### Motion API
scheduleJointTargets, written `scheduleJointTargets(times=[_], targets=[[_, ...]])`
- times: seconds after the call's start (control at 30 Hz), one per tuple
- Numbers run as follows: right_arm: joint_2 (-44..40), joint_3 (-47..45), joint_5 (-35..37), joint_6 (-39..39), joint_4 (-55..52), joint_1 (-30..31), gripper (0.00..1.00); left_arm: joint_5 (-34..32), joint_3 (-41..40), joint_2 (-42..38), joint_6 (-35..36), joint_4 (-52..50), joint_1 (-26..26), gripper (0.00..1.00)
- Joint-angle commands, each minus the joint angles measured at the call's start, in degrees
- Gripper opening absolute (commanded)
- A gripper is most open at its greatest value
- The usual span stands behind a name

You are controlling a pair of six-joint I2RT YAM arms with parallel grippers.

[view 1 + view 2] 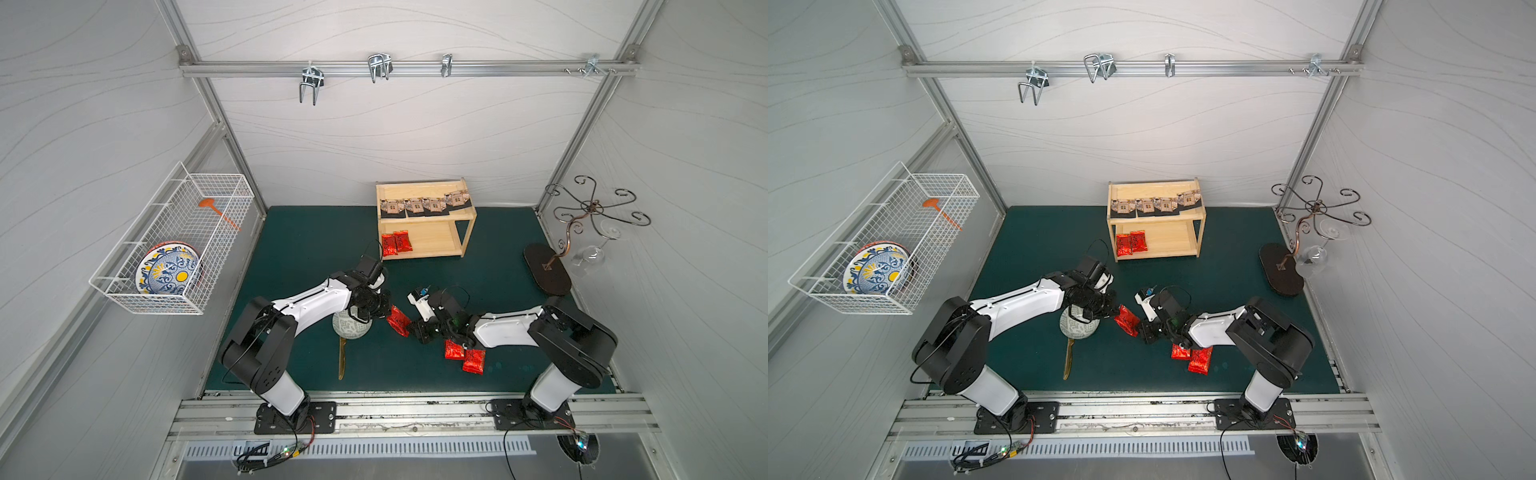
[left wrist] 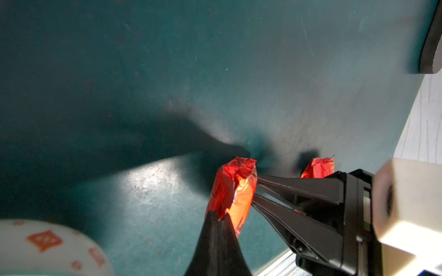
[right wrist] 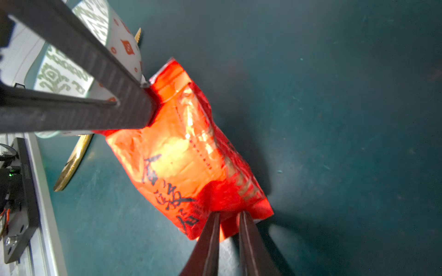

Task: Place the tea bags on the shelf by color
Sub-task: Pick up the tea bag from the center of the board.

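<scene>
One red sachet (image 1: pixel 398 321) is up off the mat (image 1: pixel 299 249), about mid-table, and both claws have it. Left gripper (image 1: pixel 388 312) is clamped hard on one end. The right gripper (image 1: pixel 412 329) pinches the opposite end with its jaws narrow, so the thing's strung between them at a tilt. Right wrist view shows it best: crinkly foil, dark print, left fingers (image 3: pixel 95 67) biting one corner and the right ones nipping the far edge.

Two loose sachets (image 1: pixel 473 361) lie on the mat touching each other, partly under the right forearm, near the held one. Over at the back, the shelf (image 1: pixel 436 241) has two shelved sachets (image 1: pixel 397 243) side by side at the left end of its lower tier. Four beige packets (image 1: pixel 424 205) sit in an overlapping row along the front of the top tray, the rightmost a bit further back.

Outward from there: a patterned bowl (image 1: pixel 351 328) sits under the left wrist with a gold knife (image 1: pixel 341 361) just beside it, toward the near edge. Wire basket (image 1: pixel 174 232) on the left wall holds a painted plate (image 1: pixel 168 272) and an orange tool (image 1: pixel 218 212). Metal stand (image 1: pixel 548 270) with a glass (image 1: pixel 588 257) on it is by the right wall.
</scene>
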Motion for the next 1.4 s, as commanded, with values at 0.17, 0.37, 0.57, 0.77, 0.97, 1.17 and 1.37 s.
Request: scheduleJointTargets(times=[0.17, 0.37, 0.57, 0.77, 0.97, 1.17, 1.37], targets=[[-10.3, -2.0, 0.6, 3.9, -3.5, -2.3, 0.31, -0.5, 3.9, -4.2, 2.8, -1.3, -0.1, 0.00], [-15.3, -1.8, 1.5, 8.5, -6.1, -2.9, 0.36, 2.2, 4.4, -5.8, 3.3, 0.6, 0.6, 0.00], [-18.4, -1.4, 1.7, 12.9, -8.2, -3.7, 0.40, 4.5, 4.1, -6.8, 3.1, 2.6, 2.4, 0.00], [-19.1, -1.4, 0.2, 19.1, -7.5, -5.0, 0.46, 8.0, 3.6, -7.4, 3.4, 3.8, 4.3, 0.00], [-17.8, -1.2, -6.5, 26.4, -4.1, -8.0, 0.48, 11.9, 2.8, -8.5, 4.0, 5.6, 5.8, 0.00], [-16.1, -2.2, -11.6, 31.8, 0.9, -10.8, 0.49, 16.1, 1.7, -9.0, 3.0, 8.6, 8.0, 0.00], [-12.5, -5.0, -20.8, 40.1, 12.2, -16.6, 0.54, 20.6, 0.9, -8.9, 1.0, 12.4, 9.8, 0.00]])
